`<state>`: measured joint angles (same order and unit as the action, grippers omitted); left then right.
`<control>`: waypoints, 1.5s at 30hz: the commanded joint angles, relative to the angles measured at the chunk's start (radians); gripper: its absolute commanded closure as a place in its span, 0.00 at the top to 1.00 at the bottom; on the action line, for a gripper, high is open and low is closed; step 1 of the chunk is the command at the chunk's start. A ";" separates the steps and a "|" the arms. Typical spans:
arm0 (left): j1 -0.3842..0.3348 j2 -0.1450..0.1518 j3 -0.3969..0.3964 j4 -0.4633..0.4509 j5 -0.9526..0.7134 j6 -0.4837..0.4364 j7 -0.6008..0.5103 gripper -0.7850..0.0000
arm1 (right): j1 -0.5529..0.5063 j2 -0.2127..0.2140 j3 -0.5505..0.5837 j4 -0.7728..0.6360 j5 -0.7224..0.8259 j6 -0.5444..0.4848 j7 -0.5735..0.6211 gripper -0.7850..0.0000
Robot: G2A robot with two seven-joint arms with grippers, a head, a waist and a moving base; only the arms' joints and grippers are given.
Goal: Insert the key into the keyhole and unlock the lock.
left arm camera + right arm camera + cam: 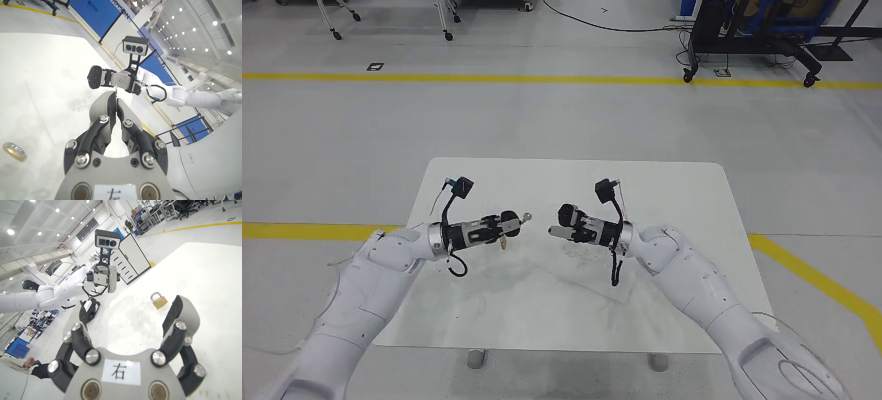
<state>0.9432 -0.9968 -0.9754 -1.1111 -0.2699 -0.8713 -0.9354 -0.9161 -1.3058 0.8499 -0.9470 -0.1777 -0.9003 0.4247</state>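
White table point(682, 200) carries the work. We see both grippers held above it near its middle, facing each other with their tips close but apart. The right gripper point(129, 302) has its jaws spread wide, with nothing between them. The left gripper point(115, 103) has its jaws pressed together on the key point(116, 89), a thin metal blade that stands out beyond the fingertips and points toward the right gripper. The brass lock point(158, 301), with its silver shackle, stands on edge on the table, touched by neither gripper. In the top view we place it almost beneath the left gripper, on the side nearer the robot. Dark scuff marks point(81, 107) speckle the table surface below the gap between the two grippers.
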 commanded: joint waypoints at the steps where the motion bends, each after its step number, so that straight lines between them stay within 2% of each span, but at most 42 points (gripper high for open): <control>1: 0.009 0.005 -0.003 -0.025 0.010 0.014 -0.027 0.00 | -0.013 0.007 0.003 -0.037 0.032 0.006 0.056 1.00; 4: 0.011 0.011 -0.003 -0.047 0.031 0.046 -0.059 0.00 | -0.013 0.011 0.001 -0.051 0.084 0.020 0.130 1.00; 5: 0.011 0.012 -0.004 -0.049 0.032 0.050 -0.063 0.00 | -0.010 0.012 0.002 -0.050 0.096 0.029 0.143 0.91; 7: 0.010 0.015 -0.015 -0.043 0.052 0.054 -0.055 0.00 | -0.005 0.013 0.005 -0.043 0.102 0.052 0.152 0.85; 8: 0.011 0.016 -0.017 -0.046 0.069 0.054 -0.047 0.00 | -0.004 0.012 0.004 -0.045 0.105 0.053 0.158 0.76; 9: 0.015 0.016 -0.017 -0.049 0.076 0.055 -0.038 0.00 | -0.003 0.013 0.005 -0.042 0.109 0.053 0.163 0.73; 12: 0.017 0.014 -0.008 -0.065 0.105 0.058 -0.032 0.00 | 0.001 0.013 0.003 -0.037 0.114 0.060 0.183 0.73; 13: 0.018 0.013 -0.003 -0.071 0.108 0.056 -0.035 0.00 | 0.003 0.013 0.002 -0.036 0.118 0.060 0.192 0.69; 16: 0.011 0.010 0.016 -0.077 0.110 0.061 -0.059 0.00 | 0.005 0.010 -0.011 -0.035 0.161 0.041 0.240 0.47; 19: -0.001 0.005 0.032 -0.075 0.120 0.074 -0.072 0.00 | 0.017 0.008 -0.022 -0.020 0.202 0.039 0.287 0.48; 24: -0.011 0.001 0.045 -0.067 0.125 0.073 -0.071 0.00 | 0.035 0.001 -0.038 0.001 0.186 0.051 0.293 0.62; 27: -0.014 -0.002 0.051 -0.066 0.130 0.072 -0.065 0.00 | 0.042 -0.004 -0.051 0.008 0.197 0.047 0.313 0.58; 28: -0.015 -0.002 0.053 -0.067 0.134 0.071 -0.062 0.00 | 0.045 -0.005 -0.054 0.011 0.199 0.048 0.316 0.59; 30: -0.016 -0.004 0.056 -0.070 0.139 0.071 -0.056 0.00 | 0.050 -0.008 -0.060 0.016 0.202 0.047 0.322 0.49; 32: -0.016 -0.005 0.060 -0.071 0.144 0.071 -0.052 0.00 | 0.054 -0.010 -0.064 0.022 0.204 0.044 0.324 0.44; 33: -0.017 -0.005 0.061 -0.071 0.147 0.070 -0.051 0.00 | 0.056 -0.011 -0.066 0.026 0.203 0.043 0.323 0.35; 34: -0.018 -0.006 0.062 -0.071 0.149 0.070 -0.051 0.00 | 0.057 -0.012 -0.067 0.029 0.203 0.043 0.324 0.31; 42: -0.024 -0.008 0.071 -0.069 0.155 0.066 -0.056 0.00 | 0.065 -0.018 -0.074 0.047 0.212 0.041 0.317 0.16; 44: -0.023 -0.008 0.072 -0.068 0.148 0.061 -0.057 0.00 | 0.067 -0.020 -0.076 0.051 0.213 0.041 0.317 0.00; 45: -0.024 -0.008 0.071 -0.066 0.148 0.061 -0.058 0.00 | 0.068 -0.020 -0.077 0.052 0.214 0.040 0.317 0.00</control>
<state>0.9196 -1.0046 -0.9039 -1.1786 -0.1205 -0.8099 -0.9923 -0.8491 -1.3255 0.7738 -0.8963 0.0357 -0.8595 0.7419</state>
